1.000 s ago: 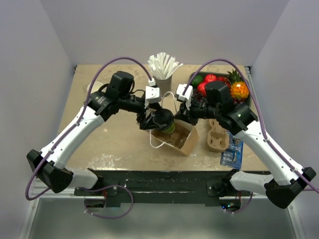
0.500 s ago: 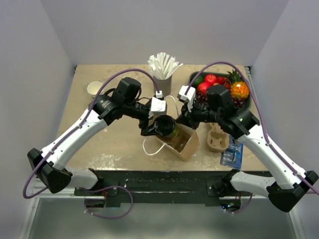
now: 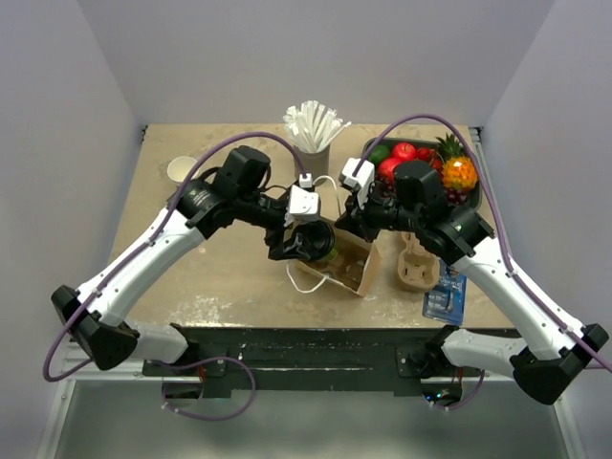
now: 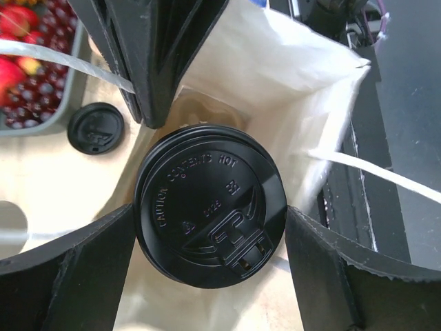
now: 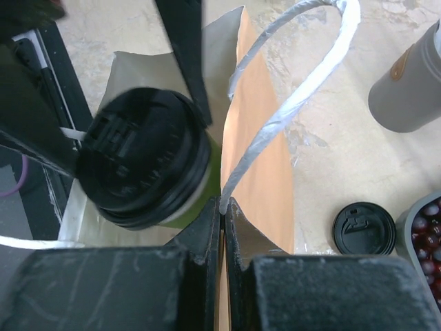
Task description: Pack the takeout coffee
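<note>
Black-lidded takeout coffee (image 4: 210,203) sits clamped in left gripper (image 4: 210,265), apparently above bag (image 4: 275,76).

Robotics lab booth: bare white walls (image 3: 287,57) round a small tabletop (image 3: 220,279), cabled arms (image 3: 143,263) bolted on.

Plain pale walls (image 3: 287,57) on three sides of a mottled beige tabletop (image 3: 220,277), under even light.

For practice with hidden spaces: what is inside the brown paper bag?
A green paper cup with a black plastic lid, in the left gripper, with white inner walls around it. What lies under the cup is hidden.
</note>
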